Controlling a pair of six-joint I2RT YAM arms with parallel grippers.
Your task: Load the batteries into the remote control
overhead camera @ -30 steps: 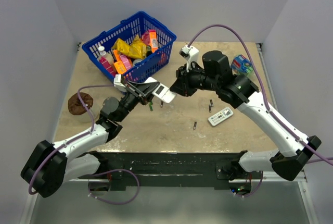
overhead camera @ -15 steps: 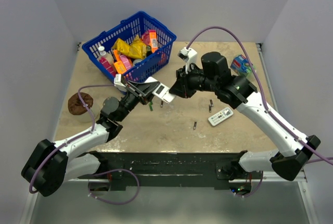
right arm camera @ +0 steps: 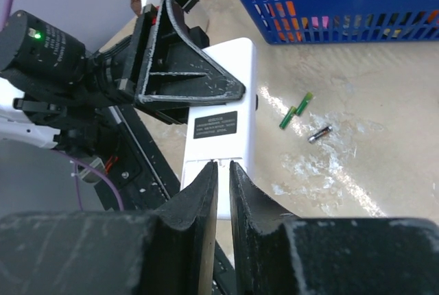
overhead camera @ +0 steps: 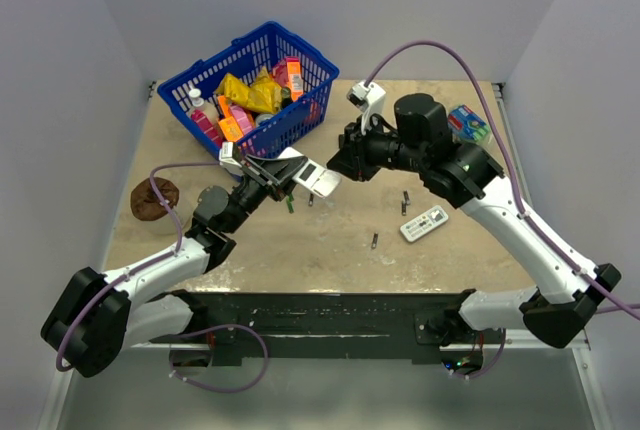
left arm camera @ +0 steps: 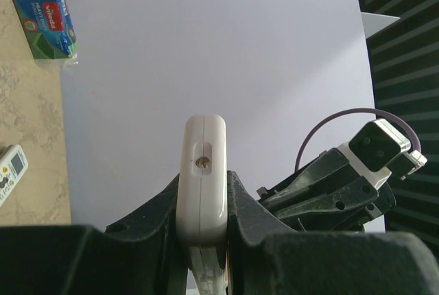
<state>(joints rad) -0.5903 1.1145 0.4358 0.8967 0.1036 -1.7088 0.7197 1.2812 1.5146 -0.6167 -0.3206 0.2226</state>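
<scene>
holding the remote (overhead camera: 318, 179) clear of the table (overhead camera: 300, 250), the left gripper (left arm camera: 204, 192) is clamped across its thickness, label side up. the right gripper (right arm camera: 223, 185) sits at the free end, jaws nearly closed; whether they pinch anything cannot be told. batteries (right arm camera: 296, 111) lie loose below. assessment: remote light, rigid, smooth; hold the edges, not the back cover. batteries likely to roll; pinch mid-length.

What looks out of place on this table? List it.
Batteries lie scattered loose on the table: two green batteries and a dark battery near the remote control gripped by the left hand, others farther right. Nothing looks broken.
</scene>
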